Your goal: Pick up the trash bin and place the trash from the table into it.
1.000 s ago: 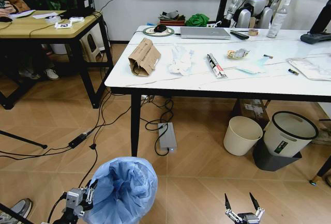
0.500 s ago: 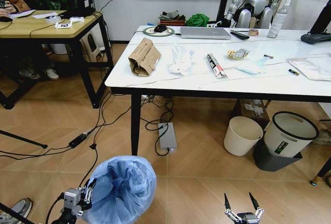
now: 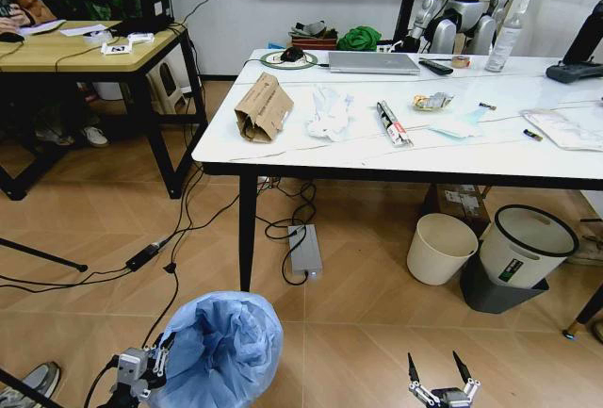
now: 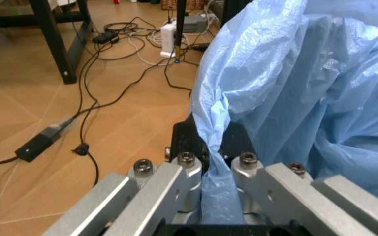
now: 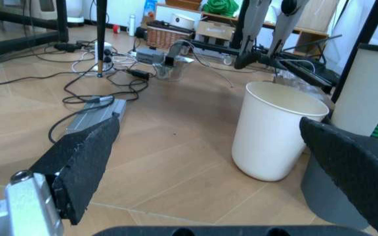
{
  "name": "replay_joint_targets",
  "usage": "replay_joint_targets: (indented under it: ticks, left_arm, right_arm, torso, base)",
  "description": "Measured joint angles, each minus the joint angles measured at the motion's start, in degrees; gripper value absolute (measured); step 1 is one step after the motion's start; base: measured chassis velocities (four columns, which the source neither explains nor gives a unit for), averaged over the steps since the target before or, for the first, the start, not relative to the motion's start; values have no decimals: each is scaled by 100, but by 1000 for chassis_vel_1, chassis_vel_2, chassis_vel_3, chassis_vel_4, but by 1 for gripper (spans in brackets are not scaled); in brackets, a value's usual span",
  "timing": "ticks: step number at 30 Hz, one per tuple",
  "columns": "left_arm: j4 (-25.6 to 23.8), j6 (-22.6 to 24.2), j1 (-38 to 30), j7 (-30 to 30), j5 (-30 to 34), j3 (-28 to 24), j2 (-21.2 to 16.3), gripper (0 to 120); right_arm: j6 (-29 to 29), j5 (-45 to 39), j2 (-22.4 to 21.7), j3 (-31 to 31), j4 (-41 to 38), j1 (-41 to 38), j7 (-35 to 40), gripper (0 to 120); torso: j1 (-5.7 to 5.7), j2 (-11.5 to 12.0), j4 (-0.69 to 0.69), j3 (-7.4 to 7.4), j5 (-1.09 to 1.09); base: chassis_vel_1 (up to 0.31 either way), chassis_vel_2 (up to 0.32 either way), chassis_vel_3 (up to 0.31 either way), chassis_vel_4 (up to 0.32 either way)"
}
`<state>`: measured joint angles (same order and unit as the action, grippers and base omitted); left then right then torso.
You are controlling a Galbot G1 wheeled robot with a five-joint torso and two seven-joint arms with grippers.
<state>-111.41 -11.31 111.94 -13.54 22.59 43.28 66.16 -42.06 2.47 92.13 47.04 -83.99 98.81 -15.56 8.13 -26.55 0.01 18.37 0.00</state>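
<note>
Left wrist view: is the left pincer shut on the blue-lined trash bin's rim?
Yes, the left pincer pinches the crinkled light-blue plastic bag over the round trash bin rim.

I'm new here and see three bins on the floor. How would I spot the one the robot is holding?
Start at the marble-look table and look down to the floor nearest the camera. There the left tool pinches the trash bin. Unlike the cream bin and the black-rimmed white bin under the table, it wears a crinkled light-blue bag.
</note>
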Motion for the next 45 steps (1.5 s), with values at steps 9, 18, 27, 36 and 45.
replay_joint_targets:
  ticks: [9,18,27,36,45]
  left_arm:
    - [-6,27,-4,-27,27,-1,12,0]
    - [-54,53,18,-46,45,4,3,0]
    - [-93,66,40,-99,54,15,-10,0]
    - [-75,33,-4,-159,-91,49,34,0]
    - [-24,26,-28,-154,-187,74,85,0]
  right_arm:
    - [12,10,0,-4,-14,5,1,100]
    - [12,19,0,-6,-21,16,1,100]
    - [12,20,0,-6,-45,16,1,100]
    - [8,18,0,-2,-63,24,1,100]
    - [-16,16,0,-1,-83,48,1,100]
  torso:
    - [85,-212,0,127,0]
    - [172,-465,0,292,0]
    - [245,-660,0,414,0]
    - [334,-887,0,552,0]
    - [432,-1121,0,689,0]
  base:
    - [0,0,0,0]
    - [0,0,0,0]
    - [0,0,0,0]
    - [0,0,0,0]
    - [0,0,0,0]
